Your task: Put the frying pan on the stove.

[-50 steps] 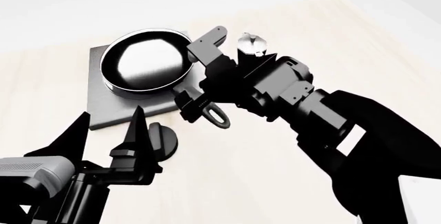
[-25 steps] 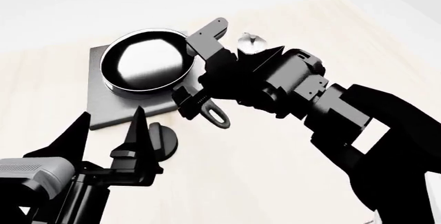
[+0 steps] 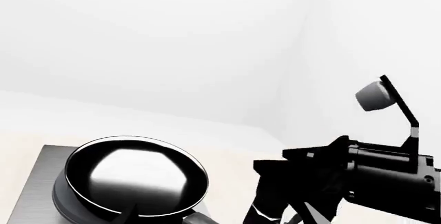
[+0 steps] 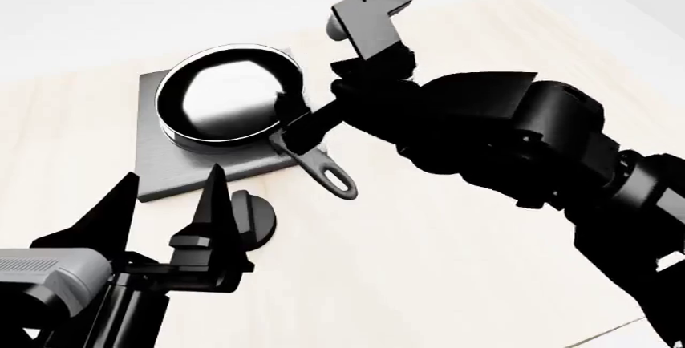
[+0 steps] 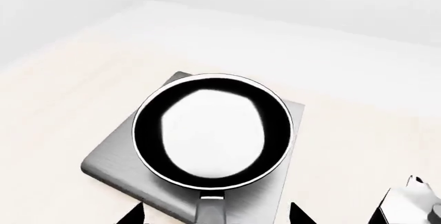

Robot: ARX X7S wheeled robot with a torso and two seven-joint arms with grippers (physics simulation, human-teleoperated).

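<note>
The frying pan sits flat on the grey stove, its handle reaching off the slab's near right corner over the table. My right gripper is open just above the handle's root. In the right wrist view its two tips stand wide apart on either side of the handle, not touching it, with the pan and stove beyond. My left gripper is open and empty near the stove's front edge. The pan also shows in the left wrist view.
A small round black knob lies on the pale wooden table beside my left gripper. A silver moka pot stands to the stove's right, hidden behind my right arm in the head view. White walls lie behind.
My right gripper has let go of the pan handle and lifted up and back from it, the wrist turning upward. The pan stays on the stove. The left arm has not moved.
</note>
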